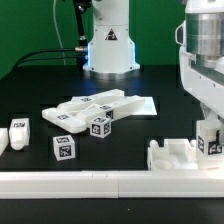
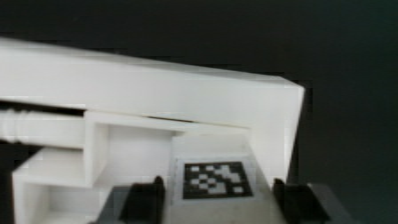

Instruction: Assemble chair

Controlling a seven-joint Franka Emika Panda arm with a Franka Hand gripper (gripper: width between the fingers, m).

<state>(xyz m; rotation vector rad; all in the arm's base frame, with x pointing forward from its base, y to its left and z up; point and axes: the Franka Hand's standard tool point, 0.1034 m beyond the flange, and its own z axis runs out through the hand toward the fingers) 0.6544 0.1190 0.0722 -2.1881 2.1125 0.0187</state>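
Squarely, the pincer (image 2: 217, 205) clamps a tagged block (image 2: 217, 176) beside a notched piece (image 1: 170, 156)

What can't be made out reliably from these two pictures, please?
1. Whether the fingers touch the tagged block: the wrist view is blurred, and the exterior view shows them too small.
2. Tag patterns on the small cubes: too small in the exterior view.
3. The upper part of the arm: cut off by the exterior view's top edge.
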